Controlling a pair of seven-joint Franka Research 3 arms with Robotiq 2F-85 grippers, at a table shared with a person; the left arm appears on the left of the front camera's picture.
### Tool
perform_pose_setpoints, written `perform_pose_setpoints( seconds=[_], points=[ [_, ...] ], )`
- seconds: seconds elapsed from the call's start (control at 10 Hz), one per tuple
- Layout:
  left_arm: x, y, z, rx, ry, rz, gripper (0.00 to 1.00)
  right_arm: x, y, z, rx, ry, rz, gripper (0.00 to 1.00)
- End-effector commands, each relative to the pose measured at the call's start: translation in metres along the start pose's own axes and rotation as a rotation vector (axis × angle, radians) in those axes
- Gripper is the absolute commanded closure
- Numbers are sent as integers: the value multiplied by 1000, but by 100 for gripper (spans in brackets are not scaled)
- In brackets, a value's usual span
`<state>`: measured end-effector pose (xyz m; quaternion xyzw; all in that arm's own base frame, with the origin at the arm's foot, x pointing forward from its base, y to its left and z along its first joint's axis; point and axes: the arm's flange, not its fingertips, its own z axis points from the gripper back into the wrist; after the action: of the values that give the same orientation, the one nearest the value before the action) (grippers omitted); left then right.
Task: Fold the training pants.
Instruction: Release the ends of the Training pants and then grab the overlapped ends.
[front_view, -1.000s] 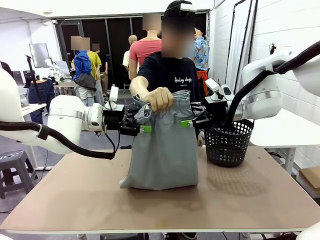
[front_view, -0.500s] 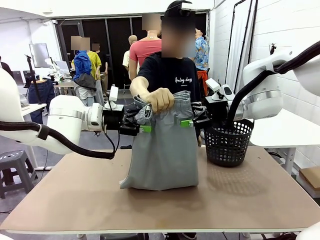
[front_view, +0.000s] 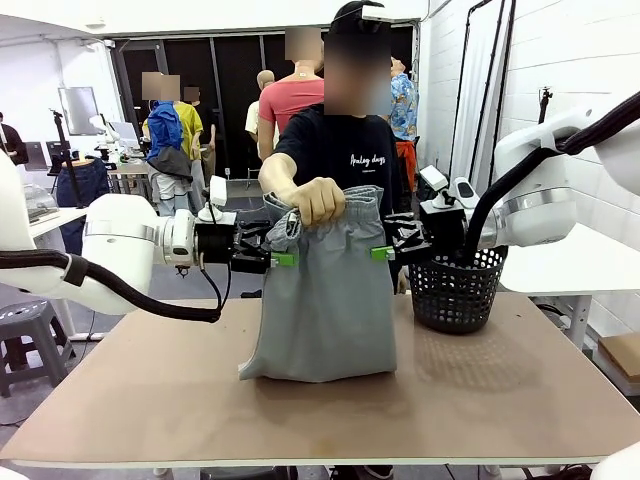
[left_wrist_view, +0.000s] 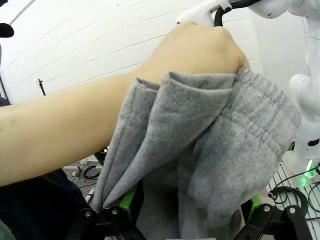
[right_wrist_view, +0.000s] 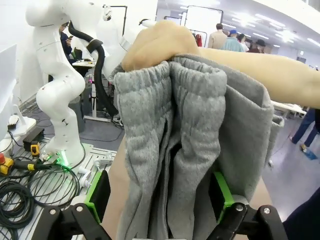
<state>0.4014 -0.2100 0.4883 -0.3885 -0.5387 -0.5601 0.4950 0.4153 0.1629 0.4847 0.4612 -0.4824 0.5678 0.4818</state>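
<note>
The light grey training pants (front_view: 325, 300) hang upright from a person's hand (front_view: 318, 198), which bunches the gathered waistband; the leg ends rest on the table. My left gripper (front_view: 283, 258) stands at the pants' left edge just under the waistband, jaws open. In the left wrist view the grey fabric (left_wrist_view: 210, 150) hangs between that gripper's (left_wrist_view: 190, 202) spread green pads. My right gripper (front_view: 383, 252) stands open at the right edge at the same height. The right wrist view has folds of the pants (right_wrist_view: 190, 140) between this gripper's (right_wrist_view: 159, 195) green pads.
A black mesh basket (front_view: 457, 290) stands on the brown table (front_view: 500, 400) just right of the pants, behind my right gripper. The person stands at the far edge. Bare tabletop stretches in front and to the left.
Both grippers have drawn slightly outward from the pants, left one to the left, right one to the right and a bit lower. The person's hand and the pants have stayed put.
</note>
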Motion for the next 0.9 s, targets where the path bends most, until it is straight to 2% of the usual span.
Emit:
perform_pose_setpoints(
  seconds=[0.0,0.5,0.8],
  points=[
    [3,-7,1,64,-9,6,0,3,7,4,-51,12,-11,0],
    [-1,-15,12,162,-14,-13,0,2,5,8,-195,-7,32,0],
    [-2,-20,21,237,-7,-13,0,2,2,8,-190,-11,25,0]
  ],
)
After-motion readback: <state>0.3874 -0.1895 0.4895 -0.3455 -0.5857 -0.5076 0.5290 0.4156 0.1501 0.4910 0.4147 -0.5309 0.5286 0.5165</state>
